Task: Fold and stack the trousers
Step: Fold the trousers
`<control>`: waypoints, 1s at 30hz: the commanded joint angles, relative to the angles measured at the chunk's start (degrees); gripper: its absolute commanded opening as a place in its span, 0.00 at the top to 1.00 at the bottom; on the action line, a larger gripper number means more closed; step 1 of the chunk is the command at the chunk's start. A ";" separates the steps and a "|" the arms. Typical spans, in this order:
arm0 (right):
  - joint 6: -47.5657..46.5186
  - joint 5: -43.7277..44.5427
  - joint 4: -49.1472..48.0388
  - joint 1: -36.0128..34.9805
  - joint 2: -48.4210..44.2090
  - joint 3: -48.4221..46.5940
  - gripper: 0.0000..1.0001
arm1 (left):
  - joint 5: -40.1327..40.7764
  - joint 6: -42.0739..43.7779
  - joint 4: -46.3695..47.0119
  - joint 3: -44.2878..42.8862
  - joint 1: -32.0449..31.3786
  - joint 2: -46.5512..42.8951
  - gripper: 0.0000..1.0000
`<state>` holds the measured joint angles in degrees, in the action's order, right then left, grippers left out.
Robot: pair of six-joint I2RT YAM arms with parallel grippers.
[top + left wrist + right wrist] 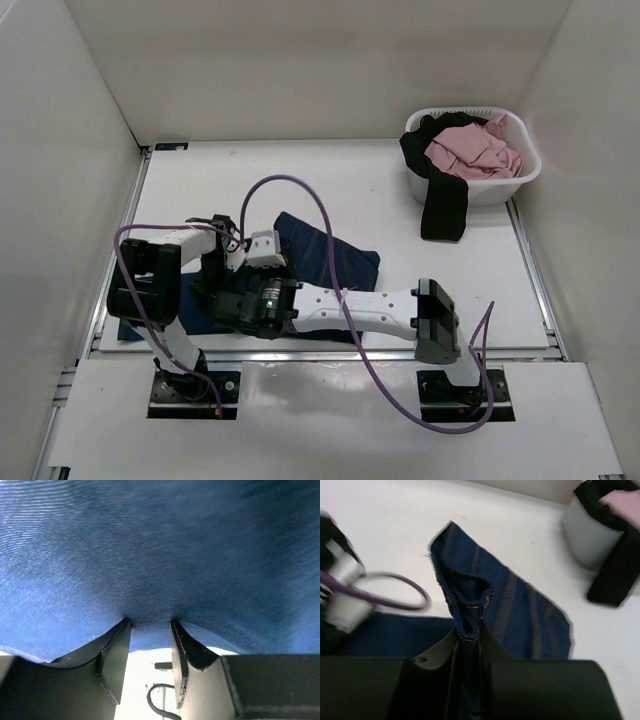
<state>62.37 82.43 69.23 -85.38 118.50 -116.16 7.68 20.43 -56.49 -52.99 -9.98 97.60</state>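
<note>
Right claw (468, 630): closed down to a thin slot on a raised fold of the trousers (520, 615); a tan-stitched hem edge stands up out of the jaws. Left claw (150, 622): jaws narrowly apart, both tips pressed into the denim, with a small pucker of cloth at the tips. I cannot tell whether that cloth is actually pinched.

In the top view I read the trousers (340, 260) as a dark blue heap on the near-left part of the table (350, 190), partly spread flat toward the middle, with one corner at the near-left edge. Both claws meet over the left part of the heap. The right arm reaches across from its base on the right. The left arm is folded above its own base.

A white basket (525, 170) stands well apart at the far right corner. It holds a pink cloth (470, 155). A black garment (443, 205) hangs over its near rim onto the table.
</note>
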 commanded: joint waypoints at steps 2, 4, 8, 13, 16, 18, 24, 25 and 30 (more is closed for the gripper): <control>-27.65 -3.04 -42.25 -0.13 -11.87 19.69 1.00 | 5.78 -3.37 7.01 -1.67 3.64 2.94 0.52; -31.34 -6.13 -49.09 -0.13 -12.94 25.26 1.00 | 4.80 -3.90 7.01 -2.20 5.14 3.47 0.52; -35.81 -13.50 -54.78 0.48 -11.53 24.66 1.00 | 4.28 -3.90 8.14 -2.20 5.14 5.57 0.52; -42.24 -25.47 -63.43 1.71 -10.14 23.00 1.00 | 3.13 -3.90 8.15 -2.20 5.14 7.43 0.52; -40.23 -27.41 -60.02 3.20 -4.88 16.44 1.00 | 3.13 -3.90 8.15 -2.20 5.14 7.43 0.52; -39.69 -29.16 -59.39 3.21 -2.84 14.30 1.00 | 3.13 -3.90 8.15 -2.20 5.14 7.43 0.52; -42.50 -37.42 -61.22 3.82 2.26 9.46 1.00 | 3.65 -3.90 8.15 -2.73 5.67 8.57 0.52; -42.51 -41.87 -61.23 4.43 3.05 9.46 1.00 | 3.66 -3.90 8.15 -2.73 5.67 8.57 0.52; -41.79 -56.54 -62.02 7.50 4.72 11.57 1.00 | 6.46 -3.38 8.68 -4.39 7.42 8.57 0.52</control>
<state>21.56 39.35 13.21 -79.57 122.98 -103.37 12.29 16.69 -59.96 -57.54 -4.36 103.57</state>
